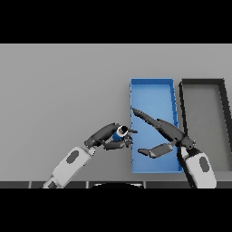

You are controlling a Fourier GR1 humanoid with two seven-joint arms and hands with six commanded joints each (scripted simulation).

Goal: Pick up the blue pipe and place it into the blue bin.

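Note:
A short blue pipe (pixel 121 132) with a white end sits in my left hand (pixel 108 136), whose fingers and thumb are curled around it, just left of the blue bin's left wall. The blue bin (pixel 151 93) is a long rectangular tray right of centre. My right hand (pixel 164 136) hovers over the bin's near half with straight fingers pointing up-left toward the pipe and the thumb spread below; it holds nothing.
A dark grey bin (pixel 202 83) stands right beside the blue bin, running off toward the right edge. The grey table (pixel 63 86) stretches to the left and back.

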